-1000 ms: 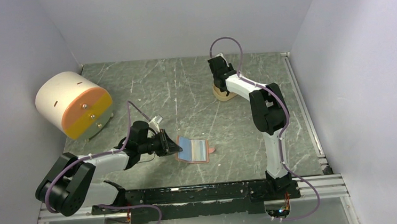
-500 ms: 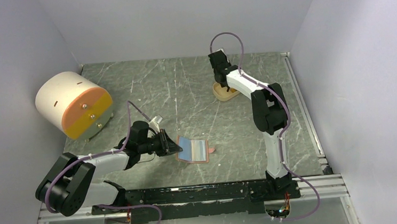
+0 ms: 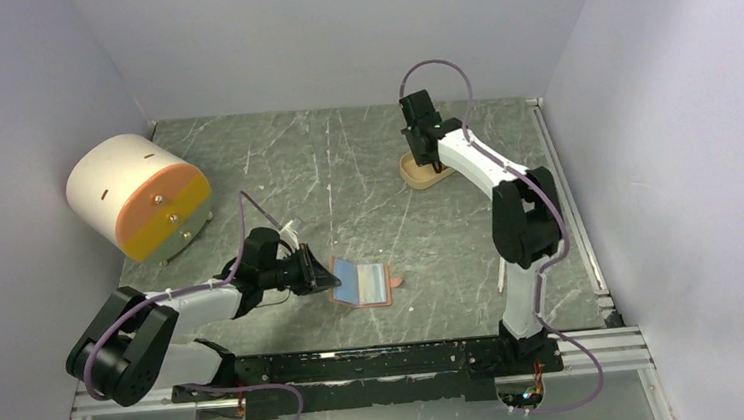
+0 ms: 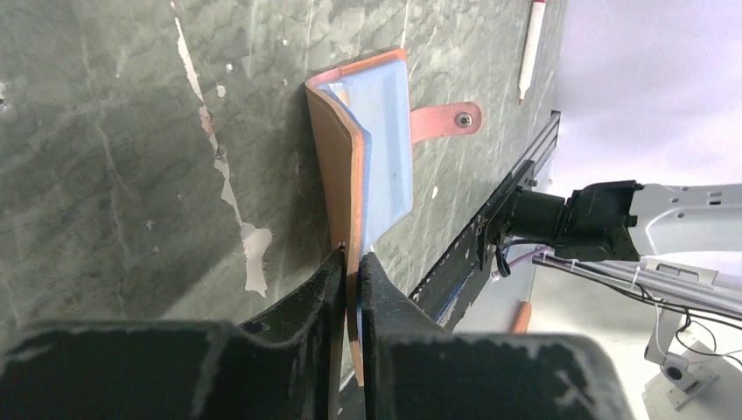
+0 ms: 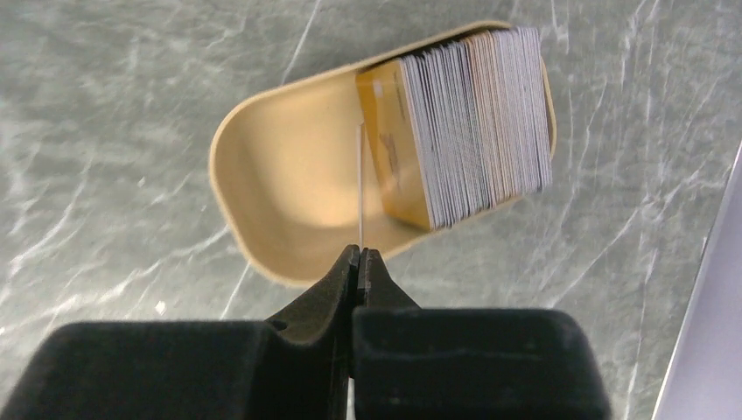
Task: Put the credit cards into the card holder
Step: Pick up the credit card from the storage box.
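Two pairs of fingers, both clamped tight. Left fingers (image 4: 347,262) pinch the near edge of card holder (image 4: 337,166). Salmon flap is caught btwn the tips w/ barely a gap, lifted off counter (image 3: 274,167) & standing on edge in wrist view. Holder sits approx 6 o'clock from counter ctr, close to the arm bases, opened out. Light blue lining shows inside it, on the raised flap. Snap tab (image 4: 446,121) pokes out at holder's 3 o'clock side in top view, flat on counter.

Right fingers (image 5: 360,255) are fully together on one single card (image 5: 360,175), seen edge-on as a thin white line running straight out from the tips. That card hangs over beige tray (image 5: 262,175), approx 1 o'clock on counter, far side. Stack of cards (image 5: 481,122) stands on edge in tray's 3 o'clock half, gold-faced card in front. Held card is just beside that face; can't tell if touching. White & orange drum (image 3: 136,193) at 10 o'clock, well apart from both arms.
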`<state>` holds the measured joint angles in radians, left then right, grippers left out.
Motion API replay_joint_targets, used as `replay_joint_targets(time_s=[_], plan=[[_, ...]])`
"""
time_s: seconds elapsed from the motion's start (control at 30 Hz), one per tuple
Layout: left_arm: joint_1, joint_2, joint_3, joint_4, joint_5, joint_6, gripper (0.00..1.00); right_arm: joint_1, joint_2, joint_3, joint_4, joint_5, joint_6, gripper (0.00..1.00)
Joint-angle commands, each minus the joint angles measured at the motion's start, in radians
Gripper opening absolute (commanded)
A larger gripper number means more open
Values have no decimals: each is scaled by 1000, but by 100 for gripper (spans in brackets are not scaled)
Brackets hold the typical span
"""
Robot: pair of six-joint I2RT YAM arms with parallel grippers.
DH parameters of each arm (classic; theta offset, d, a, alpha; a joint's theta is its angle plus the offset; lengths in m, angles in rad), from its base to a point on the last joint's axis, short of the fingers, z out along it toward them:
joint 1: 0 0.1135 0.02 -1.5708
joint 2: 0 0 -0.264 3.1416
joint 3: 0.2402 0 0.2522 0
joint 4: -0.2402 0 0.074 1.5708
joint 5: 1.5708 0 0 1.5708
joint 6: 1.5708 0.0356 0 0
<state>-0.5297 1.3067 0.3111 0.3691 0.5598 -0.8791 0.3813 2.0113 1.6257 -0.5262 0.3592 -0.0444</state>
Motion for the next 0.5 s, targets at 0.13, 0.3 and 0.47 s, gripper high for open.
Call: replay_joint_targets(time_s=[0.13,0.3,0.47], plan=[[-4,-1,5,34,-75,-82,14,26,-273,-162,-20,-141,160,0],[-4,34,-18,114,-91,-164,12,56,-458,-333,90,-302,277,0],[-9,64,-32,180,-114,-198,15,94,-635,-554,289,-469,431,0]])
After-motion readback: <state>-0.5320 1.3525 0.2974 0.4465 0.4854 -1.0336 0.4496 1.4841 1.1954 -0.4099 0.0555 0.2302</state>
